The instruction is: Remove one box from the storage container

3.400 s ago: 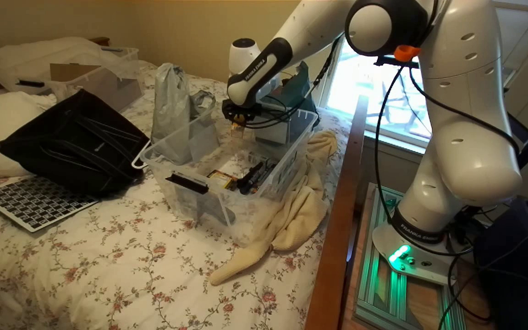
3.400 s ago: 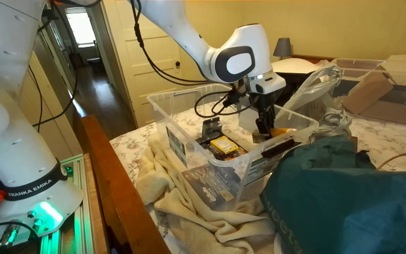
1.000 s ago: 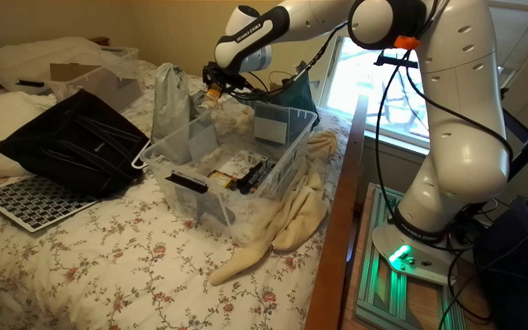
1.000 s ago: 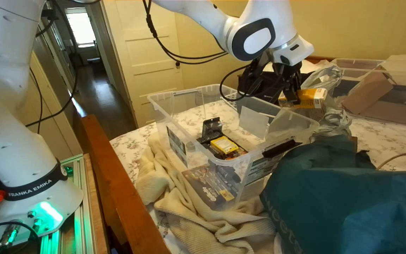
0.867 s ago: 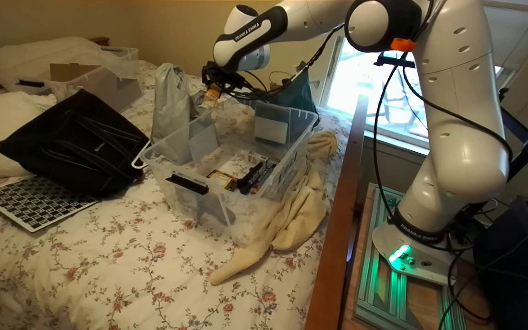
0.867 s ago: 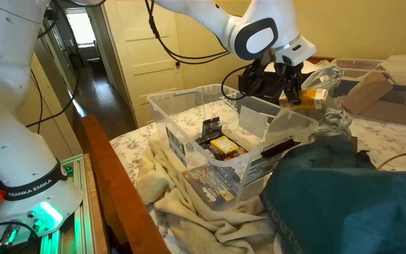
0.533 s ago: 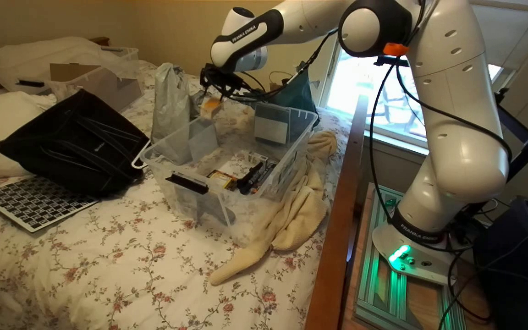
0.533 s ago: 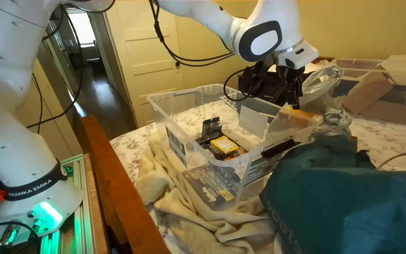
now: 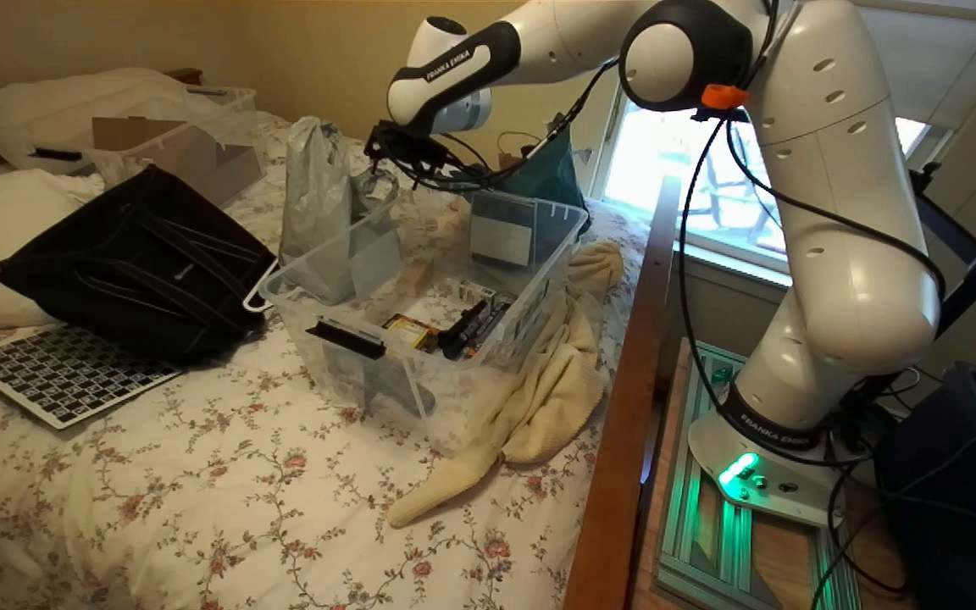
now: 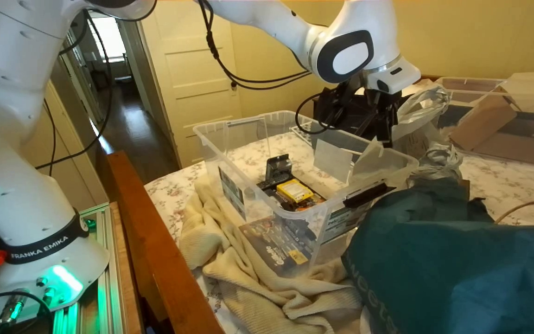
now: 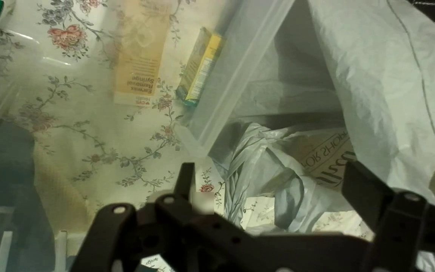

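My gripper [image 9: 395, 175] is open and hangs above the side of the clear storage container [image 10: 257, 121]. In the wrist view its fingers [image 11: 185, 179] stand wide apart, with nothing between them. The tan-orange box [image 11: 138, 71], printed "Earwax Removal Syringe", shows blurred inside the container, away from the fingers. I cannot tell if it is at rest. In an exterior view the box [image 9: 414, 275] is a faint tan shape within the container. A slim yellow and green carton [image 11: 200, 66] is near the container wall. Another yellow box [image 10: 295, 190] lies on a pile of dark packages.
A grey plastic bag [image 9: 314, 203] stands against the container under the gripper. A black bag [image 9: 141, 263] and a teal bag [image 10: 457, 260] lie around it. A cream blanket [image 9: 556, 364] borders the side facing the wooden bed rail [image 9: 632, 381].
The gripper has risen out of the container with the box, then spread its fingers. The box has dropped from the fingers down into the container.
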Available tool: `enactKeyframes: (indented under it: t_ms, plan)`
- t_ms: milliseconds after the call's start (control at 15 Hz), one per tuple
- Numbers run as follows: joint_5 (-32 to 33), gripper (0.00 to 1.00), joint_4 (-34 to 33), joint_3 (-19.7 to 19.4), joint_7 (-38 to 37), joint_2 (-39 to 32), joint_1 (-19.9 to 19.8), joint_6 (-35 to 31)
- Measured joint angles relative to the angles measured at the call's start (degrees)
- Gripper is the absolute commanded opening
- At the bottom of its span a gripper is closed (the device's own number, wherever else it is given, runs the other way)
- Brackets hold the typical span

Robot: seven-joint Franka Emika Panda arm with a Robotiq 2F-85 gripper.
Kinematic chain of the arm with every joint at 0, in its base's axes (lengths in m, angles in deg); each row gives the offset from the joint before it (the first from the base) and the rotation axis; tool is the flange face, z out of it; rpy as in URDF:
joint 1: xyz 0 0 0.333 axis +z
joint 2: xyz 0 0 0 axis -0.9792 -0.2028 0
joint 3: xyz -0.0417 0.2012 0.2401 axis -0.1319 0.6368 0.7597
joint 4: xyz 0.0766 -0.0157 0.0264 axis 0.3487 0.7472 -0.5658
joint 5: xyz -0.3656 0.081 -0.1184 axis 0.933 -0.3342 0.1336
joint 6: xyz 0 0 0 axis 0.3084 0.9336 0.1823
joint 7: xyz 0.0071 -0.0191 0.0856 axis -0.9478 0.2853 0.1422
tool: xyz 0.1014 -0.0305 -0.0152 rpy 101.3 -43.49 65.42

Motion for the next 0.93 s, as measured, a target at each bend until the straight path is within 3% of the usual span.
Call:
enactKeyframes:
  t_ms: [467,933]
  plan:
    - [0.00,1.00,1.51,0.38,2.18,0.59,0.58,-1.60]
    - [0.00,1.00,7.79,0.46,5.66,3.71,2.54,-6.16]
